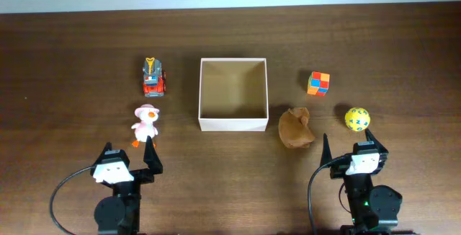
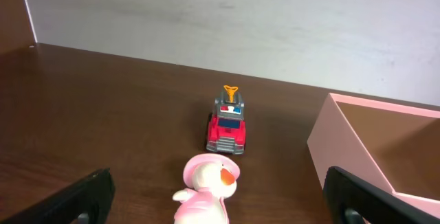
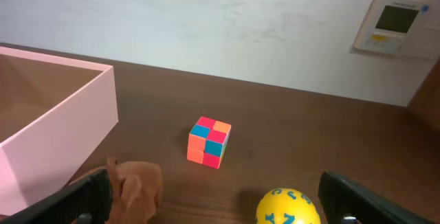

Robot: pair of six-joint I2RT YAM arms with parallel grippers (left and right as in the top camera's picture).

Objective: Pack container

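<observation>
The container (image 1: 233,125), a square white-walled box with a tan inside, stands mid-table with nothing in it. To its left are a red toy truck (image 1: 153,77) and a pink-and-white duck (image 1: 145,125). To its right lie a brown crumpled toy (image 1: 295,127), a colourful cube (image 1: 318,83) and a yellow ball (image 1: 356,119). My left gripper (image 1: 130,154) is open just short of the duck (image 2: 206,189), with the truck (image 2: 227,124) farther off. My right gripper (image 1: 353,150) is open near the ball (image 3: 289,209) and the brown toy (image 3: 137,186), holding nothing.
The container's wall (image 2: 344,141) rises at the right of the left wrist view, and its wall (image 3: 62,128) at the left of the right wrist view. The cube (image 3: 209,141) sits ahead of the right gripper. A pale wall bounds the table's far edge.
</observation>
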